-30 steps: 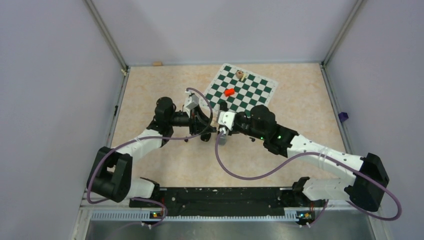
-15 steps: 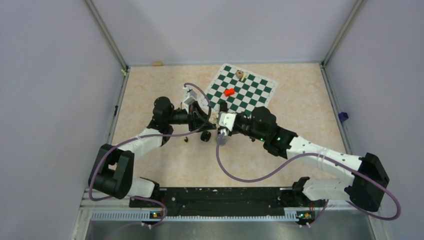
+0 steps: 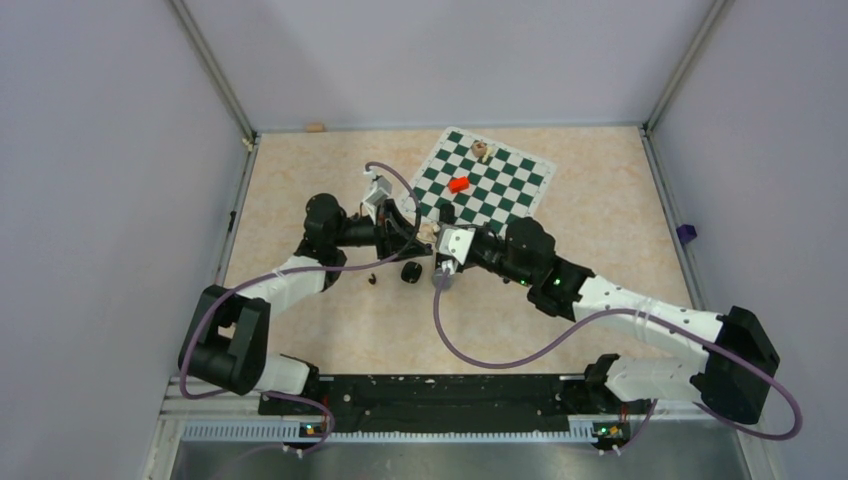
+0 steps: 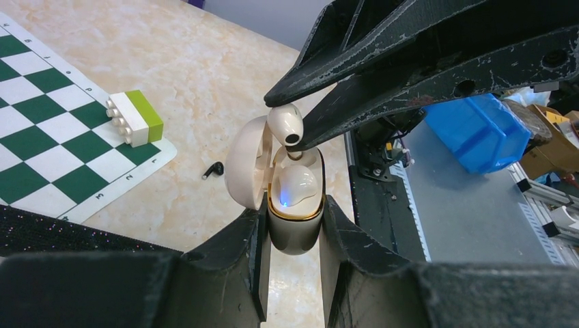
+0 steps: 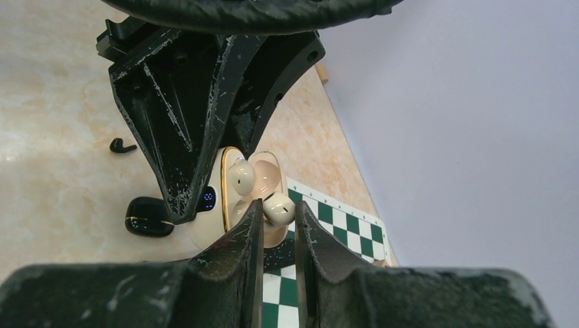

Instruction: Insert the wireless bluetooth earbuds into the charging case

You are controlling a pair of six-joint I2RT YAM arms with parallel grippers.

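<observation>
My left gripper [image 4: 293,212] is shut on an off-white charging case [image 4: 295,229], held upright with its lid open. One off-white earbud [image 4: 295,184] sits in the case beside a blue light. My right gripper [image 5: 278,205] is shut on a second off-white earbud [image 5: 279,207], which also shows in the left wrist view [image 4: 284,124]. It hangs just above the case's open top, by the lid. In the top view both grippers meet at the case [image 3: 427,232]. A black earbud [image 4: 214,169] lies loose on the table. The second black earbud lies on the table to the right of the grippers.
A black charging case [image 3: 411,271] lies on the table just below the grippers, with one black earbud [image 3: 372,279] to its left. A green-and-white chessboard mat [image 3: 500,195] lies behind, carrying a red piece [image 3: 459,184], a brown piece [image 3: 481,150] and a yellow-green and white block [image 4: 135,118].
My left gripper has shifted slightly away from the arm bases with the case. My right gripper has stayed close to the case with its earbud. The black case now shows uncovered.
</observation>
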